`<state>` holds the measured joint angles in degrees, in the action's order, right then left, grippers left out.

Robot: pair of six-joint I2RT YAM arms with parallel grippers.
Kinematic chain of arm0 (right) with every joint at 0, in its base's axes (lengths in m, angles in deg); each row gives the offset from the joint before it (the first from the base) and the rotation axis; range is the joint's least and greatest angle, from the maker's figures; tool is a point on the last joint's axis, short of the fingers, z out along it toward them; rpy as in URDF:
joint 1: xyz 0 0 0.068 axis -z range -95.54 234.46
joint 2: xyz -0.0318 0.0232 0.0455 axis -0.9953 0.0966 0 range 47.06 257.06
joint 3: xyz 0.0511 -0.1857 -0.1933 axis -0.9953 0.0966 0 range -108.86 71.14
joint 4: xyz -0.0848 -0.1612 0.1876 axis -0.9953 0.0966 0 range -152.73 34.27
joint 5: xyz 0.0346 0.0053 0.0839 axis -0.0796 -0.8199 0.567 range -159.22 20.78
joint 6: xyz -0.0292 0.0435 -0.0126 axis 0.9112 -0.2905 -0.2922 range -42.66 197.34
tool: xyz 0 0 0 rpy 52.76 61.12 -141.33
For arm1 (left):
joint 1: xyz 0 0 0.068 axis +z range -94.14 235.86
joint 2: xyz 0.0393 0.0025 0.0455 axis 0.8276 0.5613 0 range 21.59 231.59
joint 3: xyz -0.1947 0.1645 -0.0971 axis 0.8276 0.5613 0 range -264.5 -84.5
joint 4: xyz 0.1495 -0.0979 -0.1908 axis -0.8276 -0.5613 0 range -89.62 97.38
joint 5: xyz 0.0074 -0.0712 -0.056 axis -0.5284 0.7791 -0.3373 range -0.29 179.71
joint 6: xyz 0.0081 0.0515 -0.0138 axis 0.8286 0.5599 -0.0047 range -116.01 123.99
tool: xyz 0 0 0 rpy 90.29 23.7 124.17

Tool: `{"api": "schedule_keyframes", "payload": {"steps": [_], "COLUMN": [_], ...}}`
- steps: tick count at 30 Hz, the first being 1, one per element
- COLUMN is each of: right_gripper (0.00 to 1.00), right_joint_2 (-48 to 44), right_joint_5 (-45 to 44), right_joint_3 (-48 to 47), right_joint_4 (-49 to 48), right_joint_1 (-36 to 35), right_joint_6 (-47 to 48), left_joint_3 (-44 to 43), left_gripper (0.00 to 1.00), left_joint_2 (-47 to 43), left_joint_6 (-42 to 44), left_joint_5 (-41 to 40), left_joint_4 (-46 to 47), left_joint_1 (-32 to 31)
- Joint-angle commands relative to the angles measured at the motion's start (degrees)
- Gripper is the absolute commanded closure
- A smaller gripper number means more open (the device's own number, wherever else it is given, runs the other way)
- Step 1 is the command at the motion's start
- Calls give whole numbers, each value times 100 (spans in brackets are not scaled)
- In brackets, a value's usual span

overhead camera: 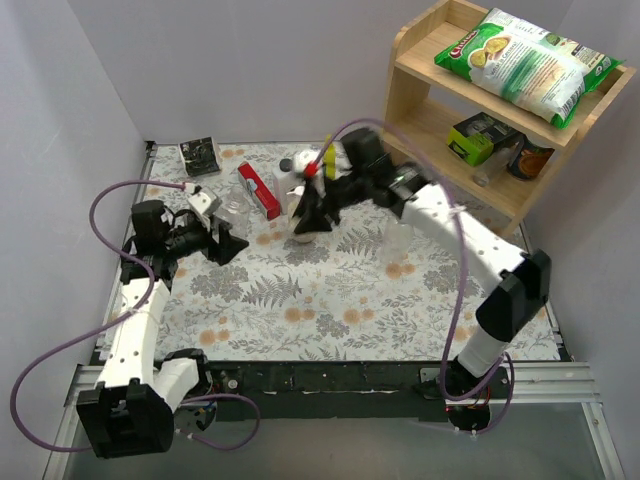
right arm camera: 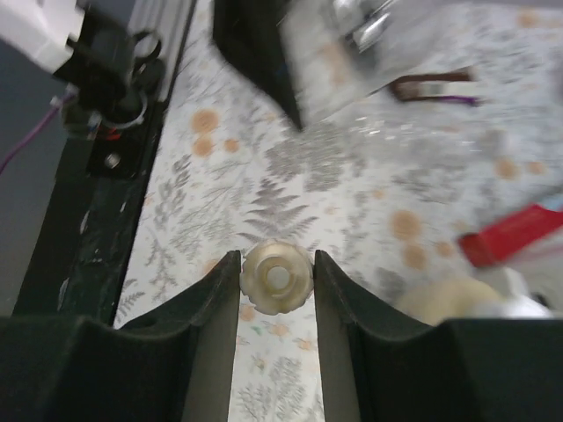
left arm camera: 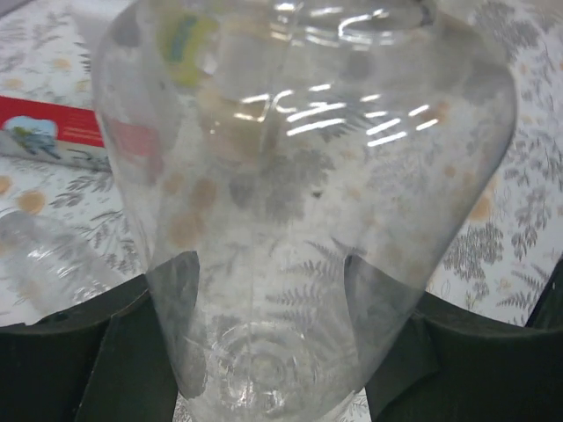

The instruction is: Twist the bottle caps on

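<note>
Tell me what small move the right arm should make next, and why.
The right end effector pinches the pale cap between its fingers, and the left end effector grips the clear bottle near its base, yet the two are apart. So I would probably carry the cap over to the bottle's neck next.

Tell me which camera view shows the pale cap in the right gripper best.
The right wrist view: the pale cap sits pinched in the right gripper, ribbed edge and centre hole clear. The top external view is blurred there, so the cap cannot be made out. The left wrist view shows a clear bottle, not this cap.
</note>
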<state>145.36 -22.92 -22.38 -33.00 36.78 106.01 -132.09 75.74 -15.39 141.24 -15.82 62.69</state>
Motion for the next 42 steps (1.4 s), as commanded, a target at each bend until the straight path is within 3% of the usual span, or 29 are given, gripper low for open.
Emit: {"api": "schedule_keyframes", "payload": {"steps": [1, 5, 7, 10, 11, 17, 21, 28, 37, 42], "right_gripper": [77, 76, 75, 74, 74, 74, 73, 73, 73, 73], "right_joint_2": [-565, -742, -847, -1066, -1120, -1103, -910, -751, -391, -215], "right_joint_5": [783, 1047, 1240, 1136, 1118, 916, 785, 327, 63, -61], "right_joint_3": [-1070, -1643, -1758, -1557, -1504, -1652, -1907, -2013, -2267, -2514], "right_joint_4": [1377, 1193, 1105, 1096, 1096, 1377, 1605, 1904, 2009, 2475], "right_joint_1": [1135, 1507, 1507, 1411, 1393, 831, 594, 76, -92, -189], "right_joint_6": [-431, -810, -854, -758, -731, -379, -187, 192, 201, 456], "left_joint_3": [303, 1179, 1532, 1902, 1929, 2272, 2544, 2676, 2755, 2887], "left_gripper": [100, 100, 100, 100, 100, 100, 100, 100, 100, 100], "left_joint_2": [69, -316, -588, -643, -616, -467, -318, -176, -467, -502], "left_joint_6": [1409, 999, 603, 532, 114, -1083, -1560, -2008, -1412, -1507], "left_joint_5": [684, 341, 139, -107, -282, -845, -865, -881, -741, -986], "left_joint_4": [237, 1429, 2536, 3180, 3329, 4709, 5447, 5862, 5519, 5808], "left_joint_1": [-567, -1498, -1806, -2466, -2685, -3380, -3416, -3495, -3688, -3706]}}
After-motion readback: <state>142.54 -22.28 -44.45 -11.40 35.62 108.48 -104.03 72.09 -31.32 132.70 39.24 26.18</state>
